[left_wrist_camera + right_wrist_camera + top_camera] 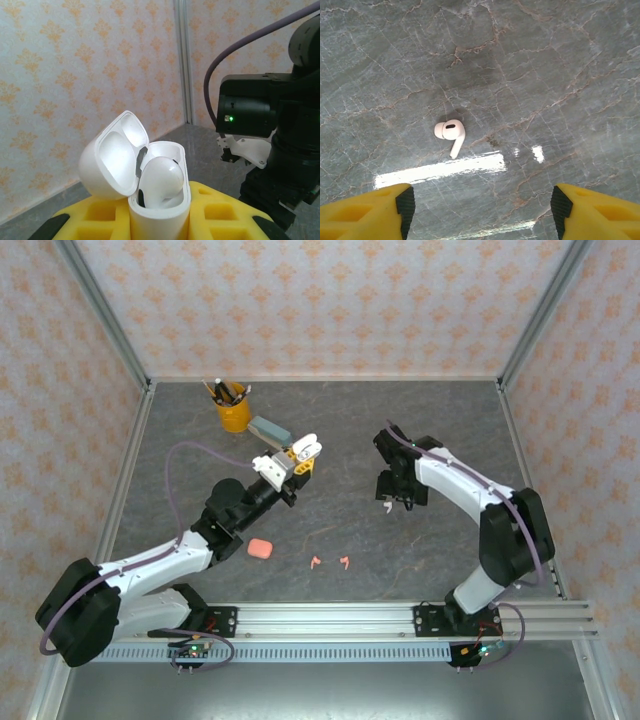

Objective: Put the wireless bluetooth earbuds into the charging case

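In the top view, the left pincer (297, 460) was clenched on the open white case (307, 447) over the middle of the surface (330, 515); what the case held was too small to make out. The right pincer (393, 490) pointed down, its jaws hidden under its own dark body. A loose earbud (384, 506) showed as a white speck at its near edge. Two pink earbuds (315, 561) (344, 562) lay near the front, with a pink case (260, 549) to their left, all well apart from both pincers. A cup (233, 412) of pens and a grey block (268, 428) stood at the back.

In the left wrist view, the white case stood upright between yellow fingers (100, 215) cut off by the bottom edge, its lid tipped back to the left. A seated earbud (162, 182) sat in it, stem hidden inside. The right arm (280, 160) loomed beyond, partly cut off.

In the right wrist view, the right pincer's yellow fingertips (370, 210) stood wide apart in the bottom corners, released and grasping nothing. The loose earbud lay on the surface beyond them, touching neither and nearer the one at the picture's left. Its stem pointed towards a band of glare.
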